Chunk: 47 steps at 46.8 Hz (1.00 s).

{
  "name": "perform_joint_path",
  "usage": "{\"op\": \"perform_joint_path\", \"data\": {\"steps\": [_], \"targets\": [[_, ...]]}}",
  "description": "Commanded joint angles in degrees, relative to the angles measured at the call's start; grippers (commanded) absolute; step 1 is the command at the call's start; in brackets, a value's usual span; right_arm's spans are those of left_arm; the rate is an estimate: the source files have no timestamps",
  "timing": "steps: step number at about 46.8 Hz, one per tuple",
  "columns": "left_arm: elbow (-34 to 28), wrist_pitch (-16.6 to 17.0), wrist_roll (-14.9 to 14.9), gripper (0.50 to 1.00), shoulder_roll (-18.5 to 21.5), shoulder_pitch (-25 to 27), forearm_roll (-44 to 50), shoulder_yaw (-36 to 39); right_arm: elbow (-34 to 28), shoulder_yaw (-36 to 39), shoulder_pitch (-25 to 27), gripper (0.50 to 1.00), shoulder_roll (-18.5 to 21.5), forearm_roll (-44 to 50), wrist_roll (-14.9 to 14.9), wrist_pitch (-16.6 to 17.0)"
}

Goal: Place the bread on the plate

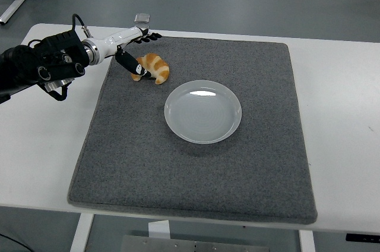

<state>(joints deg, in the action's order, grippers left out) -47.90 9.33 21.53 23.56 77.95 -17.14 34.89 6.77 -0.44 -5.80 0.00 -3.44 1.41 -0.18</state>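
Observation:
A golden croissant (155,67) lies on the grey mat (196,163), up and to the left of a white round plate (203,111) that holds nothing. My left hand (139,50) reaches in from the left and hovers over the croissant's left end. Its fingers are spread: the thumb (132,66) points down beside the bread and the other fingers (148,37) stretch out above it. It grasps nothing. The right arm does not show.
The mat covers most of the white table (344,115). A small grey square object (142,18) sits at the table's far edge, just behind my hand. A bin and table legs stand on the floor beyond.

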Motion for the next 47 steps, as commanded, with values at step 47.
{"op": "perform_joint_path", "data": {"steps": [47], "targets": [[17.8, 1.3, 0.6, 0.954, -11.2, -9.6, 0.0, -5.7, 0.0, -0.1, 0.3, 0.954, 0.0, 0.1, 0.0, -0.1]]}}
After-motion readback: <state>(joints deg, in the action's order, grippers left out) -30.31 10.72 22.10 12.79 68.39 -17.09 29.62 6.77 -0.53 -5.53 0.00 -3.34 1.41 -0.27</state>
